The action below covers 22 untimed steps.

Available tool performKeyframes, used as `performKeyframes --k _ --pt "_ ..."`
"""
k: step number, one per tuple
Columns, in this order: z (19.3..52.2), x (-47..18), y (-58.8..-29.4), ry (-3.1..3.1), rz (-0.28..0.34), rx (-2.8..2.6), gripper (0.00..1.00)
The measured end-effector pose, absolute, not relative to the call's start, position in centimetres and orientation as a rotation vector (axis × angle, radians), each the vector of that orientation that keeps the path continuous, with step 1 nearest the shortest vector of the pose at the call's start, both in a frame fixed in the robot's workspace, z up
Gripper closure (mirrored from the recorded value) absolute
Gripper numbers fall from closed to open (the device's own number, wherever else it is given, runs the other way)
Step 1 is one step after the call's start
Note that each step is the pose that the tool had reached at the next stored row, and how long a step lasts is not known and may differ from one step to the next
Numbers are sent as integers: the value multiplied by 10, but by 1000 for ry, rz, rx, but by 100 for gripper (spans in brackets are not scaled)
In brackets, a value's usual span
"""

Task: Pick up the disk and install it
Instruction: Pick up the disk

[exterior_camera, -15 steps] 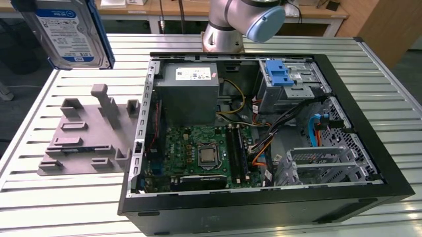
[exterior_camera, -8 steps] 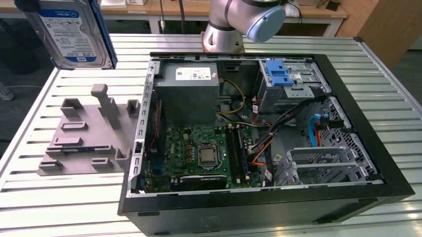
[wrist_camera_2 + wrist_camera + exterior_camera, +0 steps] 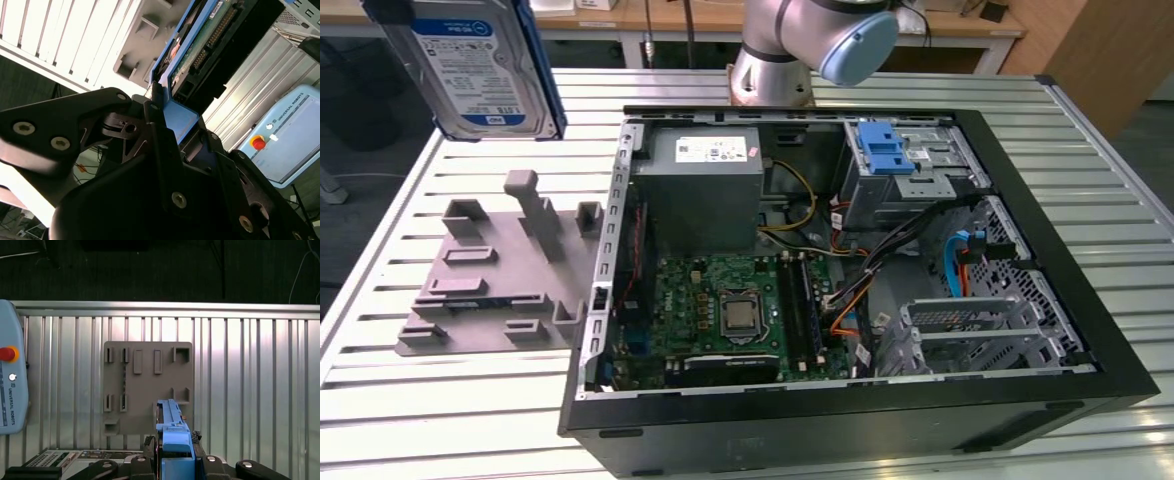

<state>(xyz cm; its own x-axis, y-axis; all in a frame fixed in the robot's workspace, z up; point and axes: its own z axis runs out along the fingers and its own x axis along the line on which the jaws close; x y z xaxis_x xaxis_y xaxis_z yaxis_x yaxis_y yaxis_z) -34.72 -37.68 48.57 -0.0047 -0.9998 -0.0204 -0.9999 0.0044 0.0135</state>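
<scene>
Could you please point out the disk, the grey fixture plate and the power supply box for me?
the disk (image 3: 478, 70): exterior view, on its white-and-blue label.
the grey fixture plate (image 3: 146, 390): first wrist view, on its bare middle.
the power supply box (image 3: 700, 205): exterior view, on its grey face below the sticker.

At eleven o'clock in the exterior view, the disk (image 3: 474, 70) runs off the edge. In the first wrist view the end effector (image 3: 175, 442) hides its gripped end.

The arm (image 3: 774, 60) holds its pincer (image 3: 175, 446) raised high, clamped on the disk (image 3: 470, 70).
</scene>
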Motion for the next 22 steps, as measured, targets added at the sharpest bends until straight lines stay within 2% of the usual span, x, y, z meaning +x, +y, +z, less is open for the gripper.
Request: performKeyframes --k 22 --pt "486 -333 -378 2223 38 -2213 64"
